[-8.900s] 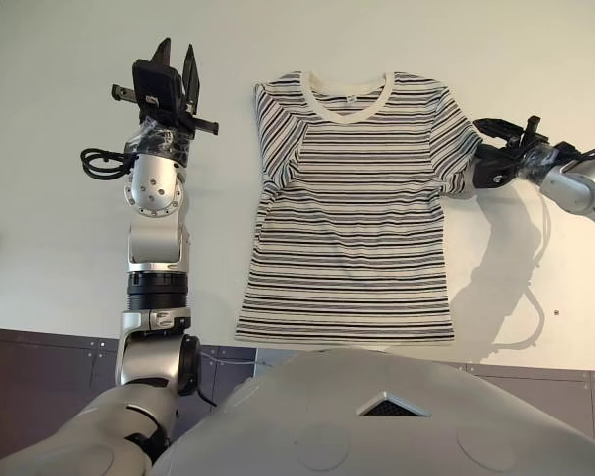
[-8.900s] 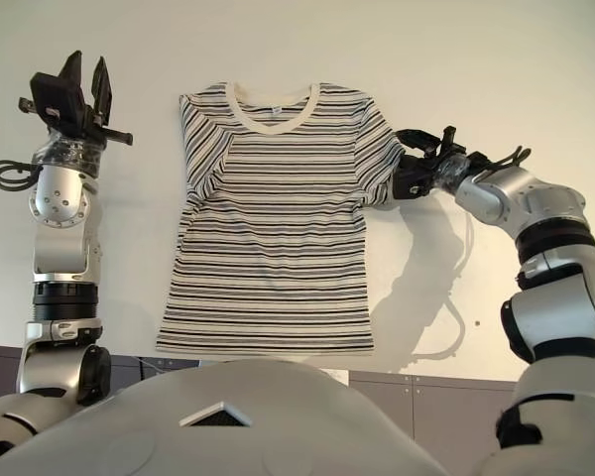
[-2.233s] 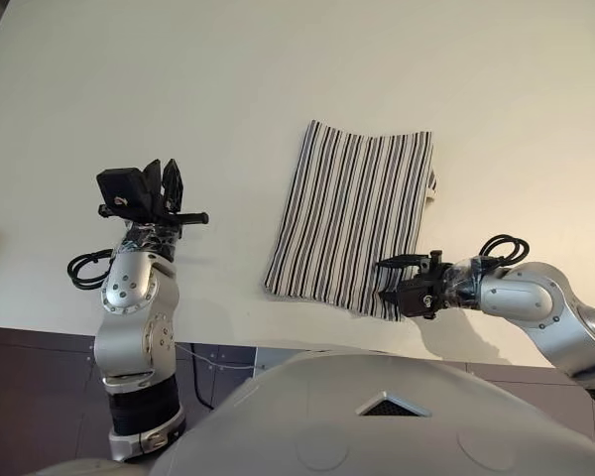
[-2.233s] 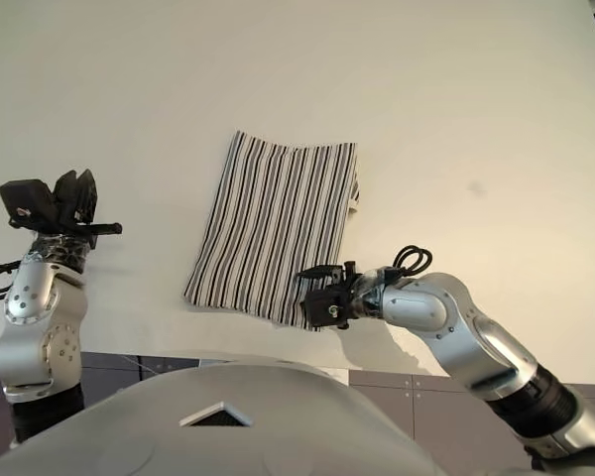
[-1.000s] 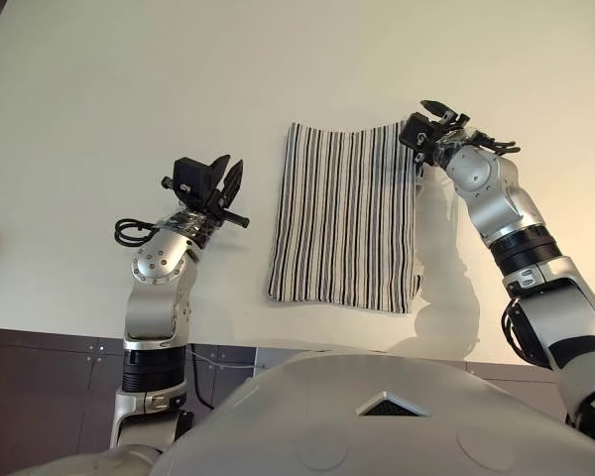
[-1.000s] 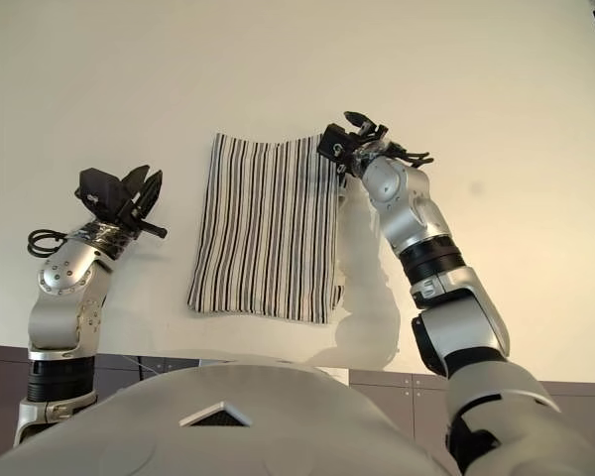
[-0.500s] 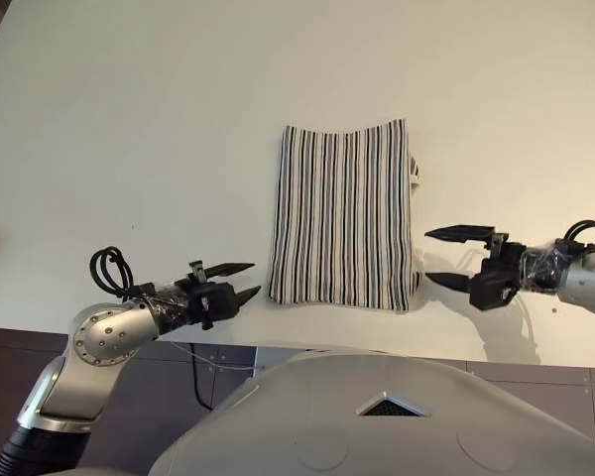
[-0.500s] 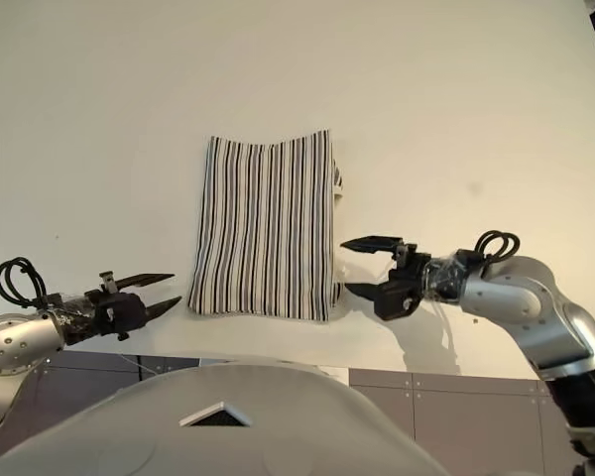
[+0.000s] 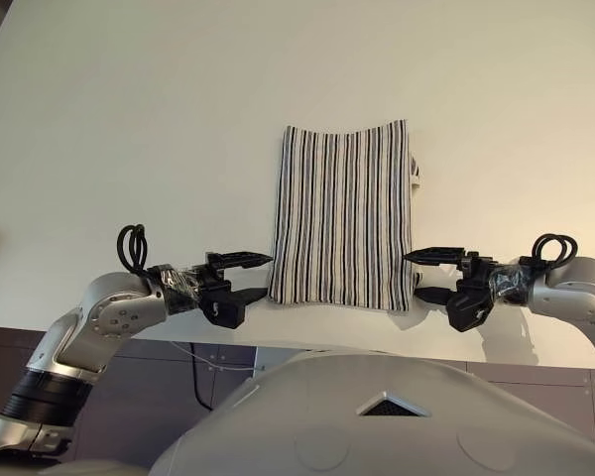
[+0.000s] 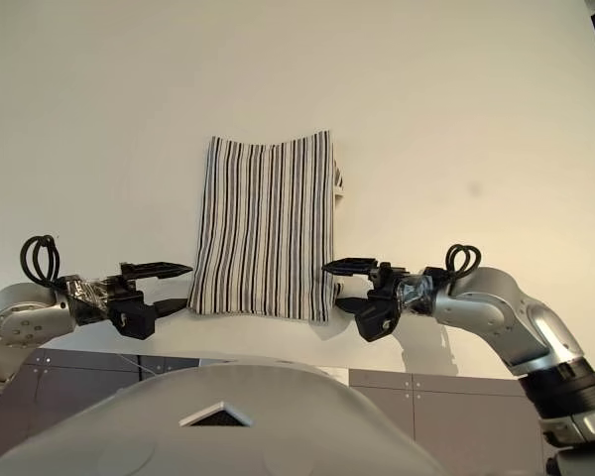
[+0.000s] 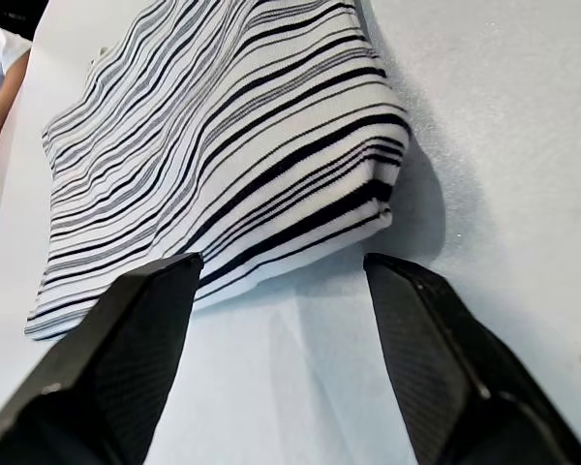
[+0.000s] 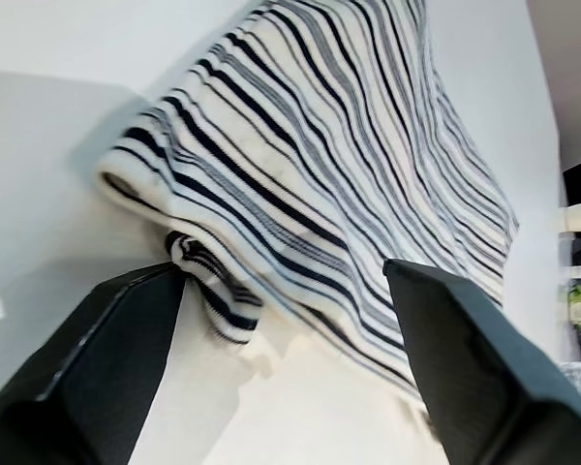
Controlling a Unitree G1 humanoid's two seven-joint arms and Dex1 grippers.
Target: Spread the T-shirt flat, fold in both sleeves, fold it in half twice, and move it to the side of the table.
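Observation:
The striped T-shirt (image 9: 345, 213) lies folded into a narrow rectangle on the white table (image 9: 129, 119), stripes running away from me. A bit of cream collar pokes out at its far right edge. My left gripper (image 9: 263, 276) is open, its tips just beside the shirt's near left corner (image 11: 223, 165). At the near right corner (image 12: 320, 165), my right gripper (image 9: 414, 276) is open too, one finger above the other. Both sit low over the table at its front edge, and neither holds any cloth.
The table's front edge (image 9: 99, 332) runs just on my side of both grippers, with dark panels below it. Bare tabletop stretches to the left, to the right and beyond the shirt.
Both grippers have moved inward along the front edge to the shirt's near corners. The shirt has kept its place.

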